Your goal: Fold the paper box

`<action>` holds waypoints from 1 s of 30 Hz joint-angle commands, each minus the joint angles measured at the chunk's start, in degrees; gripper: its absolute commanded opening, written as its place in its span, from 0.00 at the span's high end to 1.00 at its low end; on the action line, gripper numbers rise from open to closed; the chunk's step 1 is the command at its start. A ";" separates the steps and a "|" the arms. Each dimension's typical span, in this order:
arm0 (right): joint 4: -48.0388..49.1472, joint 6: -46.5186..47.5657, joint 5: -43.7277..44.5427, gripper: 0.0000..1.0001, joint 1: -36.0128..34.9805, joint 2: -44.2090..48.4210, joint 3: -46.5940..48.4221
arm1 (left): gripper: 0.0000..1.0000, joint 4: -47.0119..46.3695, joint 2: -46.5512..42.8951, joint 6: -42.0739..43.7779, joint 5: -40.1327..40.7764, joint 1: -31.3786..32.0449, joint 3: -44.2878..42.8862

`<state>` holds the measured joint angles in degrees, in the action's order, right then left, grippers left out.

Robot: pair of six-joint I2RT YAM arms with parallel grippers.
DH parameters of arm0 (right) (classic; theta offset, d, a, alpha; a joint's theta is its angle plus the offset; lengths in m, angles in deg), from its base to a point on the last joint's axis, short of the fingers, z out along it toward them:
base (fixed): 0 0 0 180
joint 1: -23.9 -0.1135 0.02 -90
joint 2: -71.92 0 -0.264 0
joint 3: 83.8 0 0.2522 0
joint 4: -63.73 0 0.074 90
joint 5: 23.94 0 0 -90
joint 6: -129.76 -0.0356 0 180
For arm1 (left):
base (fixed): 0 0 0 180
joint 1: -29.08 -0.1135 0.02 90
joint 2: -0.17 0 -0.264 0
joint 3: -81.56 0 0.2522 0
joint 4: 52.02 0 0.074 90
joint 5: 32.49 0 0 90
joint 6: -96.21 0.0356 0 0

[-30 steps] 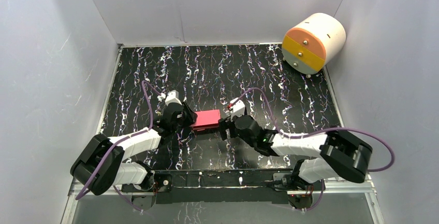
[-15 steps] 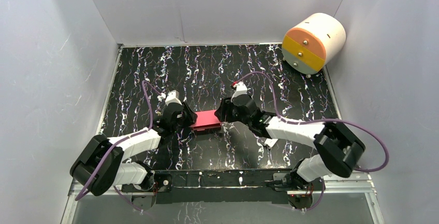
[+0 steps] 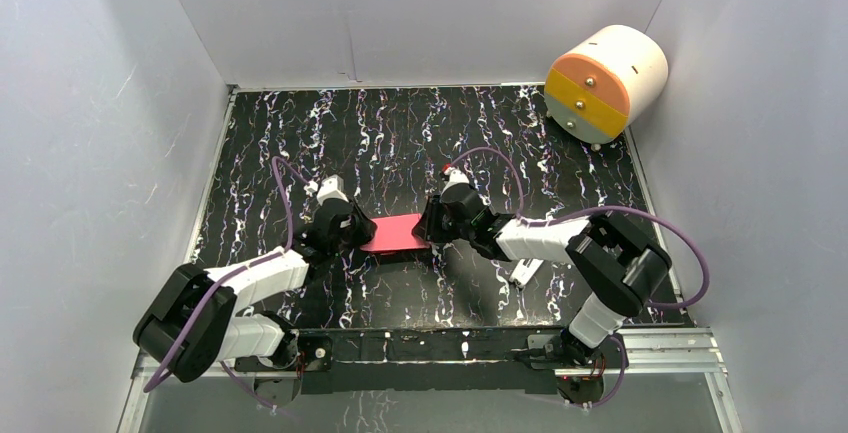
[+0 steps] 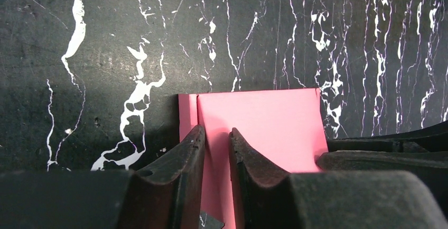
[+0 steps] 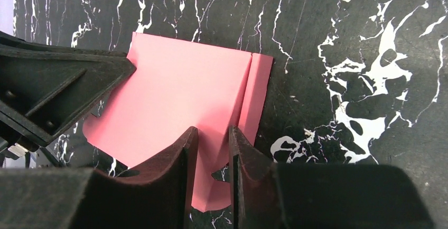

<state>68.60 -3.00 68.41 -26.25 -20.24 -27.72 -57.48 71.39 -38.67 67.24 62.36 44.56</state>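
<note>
Tally:
- paper box (image 3: 393, 234): 1, pink, a single piece
- arms: 2
- grippers: 2, the left gripper (image 4: 215, 139) and the right gripper (image 5: 212, 136)
- fingers (image 4: 179, 171): 2 per gripper, 4 total
- purple cables (image 3: 283, 196): 2, one per arm
- white-and-orange cylinder (image 3: 605, 84): 1
- small white clip-like piece (image 3: 524, 273): 1
- black marbled table (image 3: 400, 138): 1
- pale walls (image 3: 420, 13): 3, on the left, back and right

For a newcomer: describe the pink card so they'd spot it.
On the black table, look between the left gripper and right gripper. The paper box lies there, gripped by both. Only it is pink and flat; the cylinder is white-and-orange.
</note>
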 commanded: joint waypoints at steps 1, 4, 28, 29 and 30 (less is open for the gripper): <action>6.97 -2.63 -5.50 0.68 -0.48 -1.82 0.39 | 0.82 0.36 1.10 -2.12 -6.86 0.39 -1.19; 7.37 -2.45 -5.00 0.68 -0.54 -2.52 0.05 | 0.83 -0.53 1.83 -3.08 -8.62 0.38 -1.10; 2.24 7.64 3.67 0.83 -0.56 -5.40 -1.85 | 0.54 8.58 -11.58 -4.58 0.64 0.30 3.06; 2.20 7.81 3.79 0.84 -0.56 -5.47 -2.01 | 0.53 9.04 -13.86 -5.00 1.63 0.30 3.57; 2.26 7.91 3.73 0.84 -0.56 -5.57 -2.04 | 0.51 9.64 -15.55 -5.16 2.25 0.30 3.90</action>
<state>75.57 1.78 70.86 -25.90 -23.54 -28.59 -53.76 63.85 -43.00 65.89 62.06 46.81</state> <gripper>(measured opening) 0.260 0.462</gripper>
